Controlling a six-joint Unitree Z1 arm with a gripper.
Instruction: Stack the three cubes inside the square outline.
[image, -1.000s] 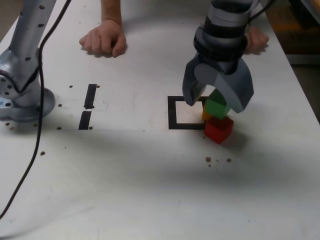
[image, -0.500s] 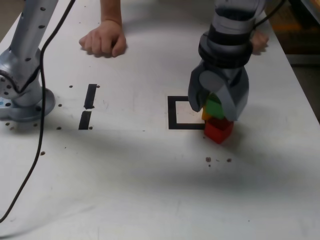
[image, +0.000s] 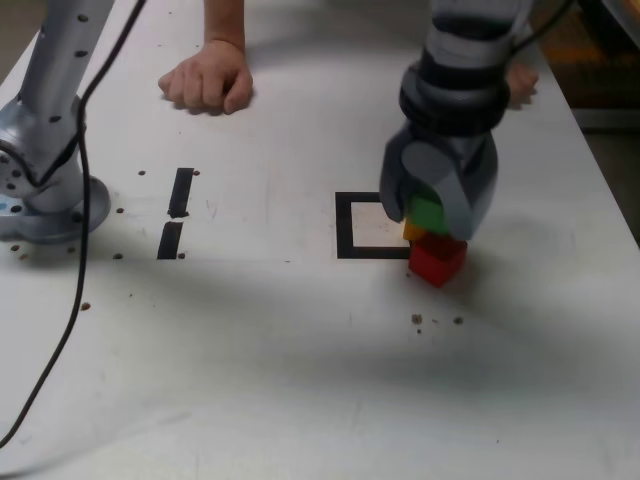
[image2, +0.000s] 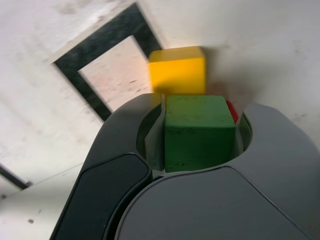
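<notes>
In the wrist view the green cube (image2: 200, 132) fills the gap between my jaws, and both press on its sides. My gripper (image: 430, 212) is shut on the green cube (image: 429, 214), which is directly above the red cube (image: 437, 259); I cannot tell whether they touch. The red cube stands just outside the near right corner of the square outline (image: 345, 226). The yellow cube (image: 412, 231) shows as a sliver beside the green one, on the outline's right side. At the wrist, the yellow cube (image2: 177, 70) lies against the square outline (image2: 102, 42), and the red cube (image2: 231, 111) barely peeks out.
A person's fists (image: 206, 80) (image: 516, 80) rest on the table's far side. The arm's base (image: 40, 200) stands at the exterior view's left, with a cable trailing forward. Two short black tape strips (image: 181, 191) (image: 170, 240) lie left of the outline. Small specks dot the table.
The jaws have gone from wide open to shut on the green cube. The gripper has shifted slightly down in the exterior view. The cubes have stayed in place.
</notes>
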